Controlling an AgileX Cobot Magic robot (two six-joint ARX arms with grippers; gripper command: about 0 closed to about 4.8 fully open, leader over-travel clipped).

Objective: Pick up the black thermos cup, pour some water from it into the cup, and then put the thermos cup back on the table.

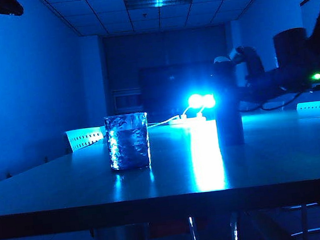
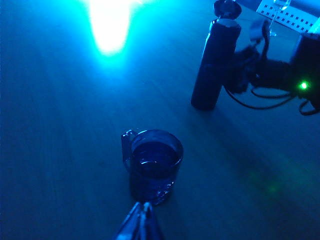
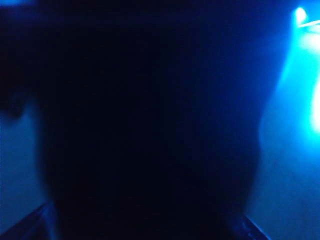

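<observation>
The desk carries the black thermos cup upright, well apart from the cup. The right gripper sits against the thermos, spread wide; whether it grips is unclear. The left gripper hovers high up, well away from the cup, fingertips together

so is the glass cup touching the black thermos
Apart. The left wrist view shows bare table between the cup and the upright thermos; the exterior view agrees.
</observation>
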